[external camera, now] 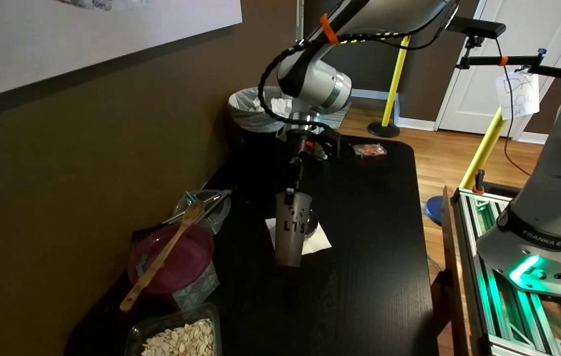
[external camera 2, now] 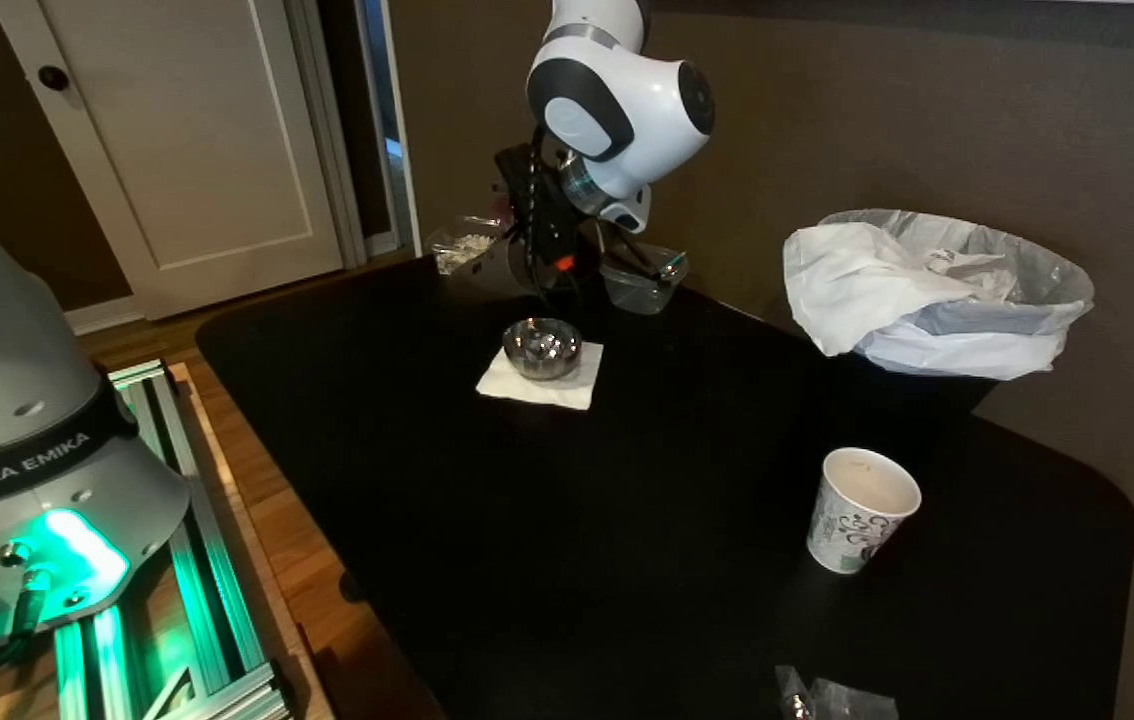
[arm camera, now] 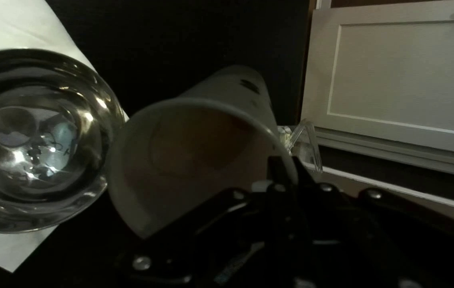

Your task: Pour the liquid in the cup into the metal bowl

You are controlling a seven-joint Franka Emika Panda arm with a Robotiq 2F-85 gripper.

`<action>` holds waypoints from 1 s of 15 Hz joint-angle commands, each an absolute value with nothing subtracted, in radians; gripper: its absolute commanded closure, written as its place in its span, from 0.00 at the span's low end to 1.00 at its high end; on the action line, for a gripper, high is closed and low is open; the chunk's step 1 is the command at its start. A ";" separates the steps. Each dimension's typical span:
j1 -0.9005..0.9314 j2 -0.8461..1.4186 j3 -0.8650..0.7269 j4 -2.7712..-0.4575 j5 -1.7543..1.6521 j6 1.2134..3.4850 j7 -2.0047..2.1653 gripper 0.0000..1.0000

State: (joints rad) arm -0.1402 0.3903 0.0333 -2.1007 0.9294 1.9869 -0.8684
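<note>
The cup, a greyish translucent tumbler with dark print [external camera: 290,232], is held tilted above the table. In an exterior view it is partly hidden behind the gripper [external camera 2: 489,268]. The wrist view looks into its mouth [arm camera: 187,152], where a brownish patch shows deep inside. The shiny metal bowl [external camera 2: 542,350] stands upright on a white napkin; it shows partly behind the cup in an exterior view [external camera: 312,223] and left of the cup's rim in the wrist view [arm camera: 35,140]. My gripper [arm camera: 285,172] is shut on the cup's rim, one finger inside; it also shows in an exterior view [external camera: 290,195].
Along the wall stand a pink bowl [external camera: 181,262] with a wooden spoon [external camera: 162,259], a clear container with utensils [external camera: 218,212] and a tray of pale seeds [external camera: 179,341]. A white paper cup [external camera 2: 862,510] and a lined bin [external camera 2: 967,340] are at the other end.
</note>
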 commanded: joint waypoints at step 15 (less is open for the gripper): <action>-0.210 0.543 -0.009 -2.022 1.099 1.793 -0.882 0.99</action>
State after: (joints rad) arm -0.1903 0.5126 0.0069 -2.0524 1.0553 1.8581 -0.8707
